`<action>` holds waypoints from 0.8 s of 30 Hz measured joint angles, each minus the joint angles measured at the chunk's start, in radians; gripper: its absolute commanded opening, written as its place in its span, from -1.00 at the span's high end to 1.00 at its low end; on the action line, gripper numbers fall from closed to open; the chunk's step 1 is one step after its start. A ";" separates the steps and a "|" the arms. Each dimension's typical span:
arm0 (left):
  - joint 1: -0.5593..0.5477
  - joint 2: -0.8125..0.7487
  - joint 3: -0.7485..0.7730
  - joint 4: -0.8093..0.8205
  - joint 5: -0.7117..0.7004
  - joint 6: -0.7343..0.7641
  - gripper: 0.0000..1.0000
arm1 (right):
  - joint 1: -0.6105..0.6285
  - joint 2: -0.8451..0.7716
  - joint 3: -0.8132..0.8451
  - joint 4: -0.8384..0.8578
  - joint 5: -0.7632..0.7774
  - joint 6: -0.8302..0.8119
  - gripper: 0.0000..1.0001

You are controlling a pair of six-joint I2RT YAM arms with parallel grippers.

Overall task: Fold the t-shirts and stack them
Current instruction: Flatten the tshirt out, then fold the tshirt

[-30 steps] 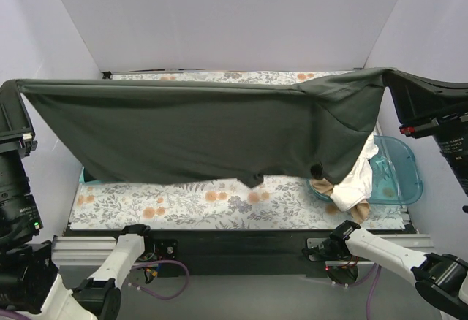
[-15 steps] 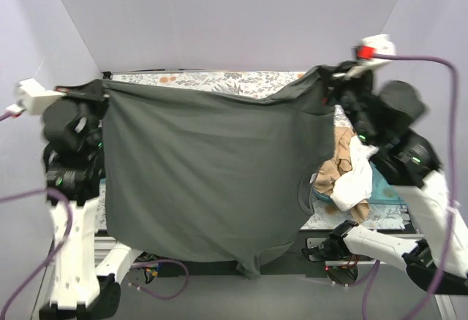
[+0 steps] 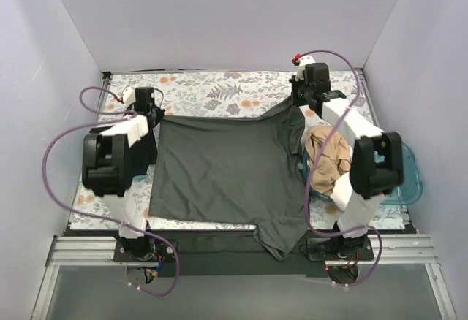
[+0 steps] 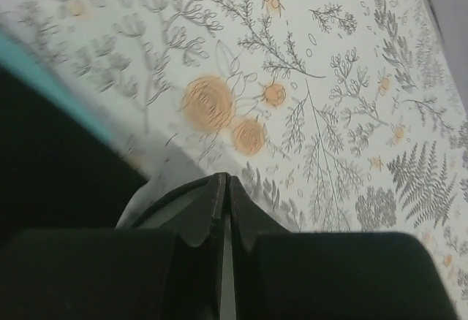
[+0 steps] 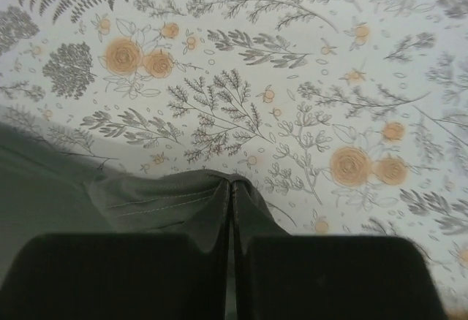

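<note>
The dark grey t-shirt (image 3: 223,170) lies spread flat on the floral table, its near end hanging over the front edge. My left gripper (image 3: 155,115) is shut on its far left corner; in the left wrist view the fingertips (image 4: 225,181) pinch grey cloth (image 4: 168,210). My right gripper (image 3: 298,105) is shut on the far right corner; in the right wrist view the cloth (image 5: 146,196) bunches at the fingertips (image 5: 231,185). A tan t-shirt (image 3: 330,155) and a white t-shirt (image 3: 342,192) lie heaped at the right. The black t-shirt lies at the left, under my left arm.
A translucent teal tub (image 3: 411,177) sits at the right edge under the heaped shirts. The floral table covering (image 3: 219,90) shows at the back and along the left side. White walls close in the back and both sides.
Both arms have swung forward and down from holding the dark grey shirt stretched high in the air. The shirt now lies flat on the table, still held at its two far corners.
</note>
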 measured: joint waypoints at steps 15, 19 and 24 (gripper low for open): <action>0.000 0.530 0.501 0.048 0.072 0.066 1.00 | -0.082 0.447 0.352 0.059 -0.185 0.030 0.97; 0.000 0.526 0.491 0.050 0.071 0.065 1.00 | -0.098 0.435 0.324 0.067 -0.203 0.051 0.97; 0.000 0.454 0.388 0.056 0.067 0.062 1.00 | -0.099 0.293 0.113 0.055 -0.229 0.088 0.97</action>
